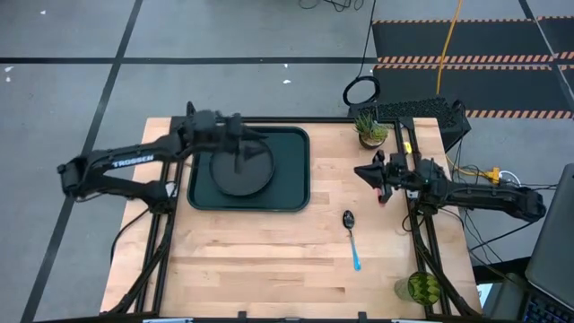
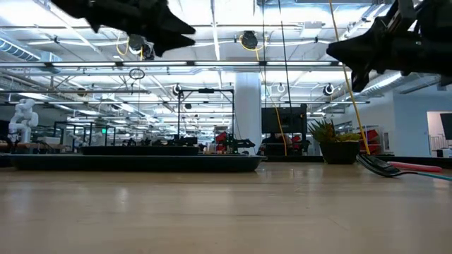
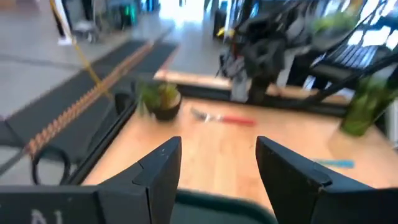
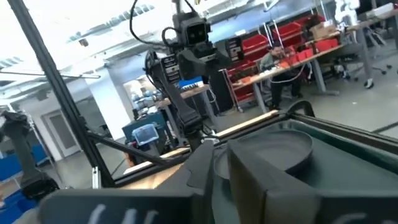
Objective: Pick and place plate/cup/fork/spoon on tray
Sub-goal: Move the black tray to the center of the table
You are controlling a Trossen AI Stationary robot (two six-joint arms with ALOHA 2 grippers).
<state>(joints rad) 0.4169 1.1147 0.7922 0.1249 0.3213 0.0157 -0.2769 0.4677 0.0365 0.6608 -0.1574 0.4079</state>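
Note:
The dark plate (image 1: 242, 170) lies flat on the green tray (image 1: 291, 193) at the table's far left. My left gripper (image 1: 251, 145) hangs open and empty above the plate, high over the table (image 2: 176, 28). My right gripper (image 1: 363, 170) is shut and empty, raised to the right of the tray and pointing toward it (image 4: 221, 165). The red-handled fork (image 3: 224, 118) lies on the table near the plant, under my right arm. The blue-handled spoon (image 1: 352, 240) lies on the table in front of it. The green cup (image 1: 423, 287) stands at the near right corner.
A small potted plant (image 1: 369, 128) stands at the far right of the table, close behind my right gripper. Bare wood lies in front of the tray and to the left of the spoon. A laptop (image 1: 552, 251) sits off the table's right edge.

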